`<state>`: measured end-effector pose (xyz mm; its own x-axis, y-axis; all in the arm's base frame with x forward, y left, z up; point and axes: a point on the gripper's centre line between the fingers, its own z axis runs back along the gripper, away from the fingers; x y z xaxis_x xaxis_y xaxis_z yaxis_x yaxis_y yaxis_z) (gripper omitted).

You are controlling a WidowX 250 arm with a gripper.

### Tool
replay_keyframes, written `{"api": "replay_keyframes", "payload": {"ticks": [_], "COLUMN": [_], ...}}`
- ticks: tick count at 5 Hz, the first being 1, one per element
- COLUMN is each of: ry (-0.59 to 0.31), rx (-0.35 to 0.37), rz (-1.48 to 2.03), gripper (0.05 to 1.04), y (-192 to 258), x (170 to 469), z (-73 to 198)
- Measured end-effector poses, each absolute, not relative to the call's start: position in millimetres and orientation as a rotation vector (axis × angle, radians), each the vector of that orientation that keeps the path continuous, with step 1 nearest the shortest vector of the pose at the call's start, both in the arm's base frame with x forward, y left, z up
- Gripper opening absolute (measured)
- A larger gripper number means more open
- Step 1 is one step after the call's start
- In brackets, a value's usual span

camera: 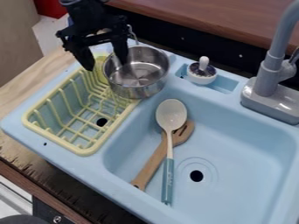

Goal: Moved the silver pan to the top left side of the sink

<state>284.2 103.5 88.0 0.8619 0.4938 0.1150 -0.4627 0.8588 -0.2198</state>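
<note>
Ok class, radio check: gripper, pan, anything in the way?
Gripper open, at left rim of pan. Pan upright, top left of sink, overlapping end of rack. White spoon lower in sink, likely not in the way.

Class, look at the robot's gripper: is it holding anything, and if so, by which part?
Nothing appears to be held: the gripper stands open at the silver pan, its fingers wide apart and not closed on the rim.
</note>
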Motion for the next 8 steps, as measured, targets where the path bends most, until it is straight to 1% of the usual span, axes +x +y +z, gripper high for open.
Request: {"api": "replay_keyframes", "payload": {"ticks": [1, 2, 3, 4, 5, 6, 7, 8], "ry": [-0.163, -0.205, -0.224, -0.201, -0.187, -0.17, -0.174, -0.184], "rx": [-0.199, -0.194, -0.152, -0.109, -0.074, -0.069, -0.1, -0.119], "rz": [0.501, 0.493, 0.454, 0.368, 0.219, 0.068, -0.059, -0.132], "gripper": [0.998, 0.998, 0.998, 0.998, 0.998, 0.998, 0.998, 0.998], "y": [104.4, 109.3, 110.2, 97.7, 65.8, 35.5, 4.3, -25.1], "x": [280.8, 275.3, 266.0, 255.9, 243.0, 231.1, 214.5, 213.9], "z": [87.7, 99.6, 110.6, 124.0, 125.0, 119.2, 117.6, 112.1]}}
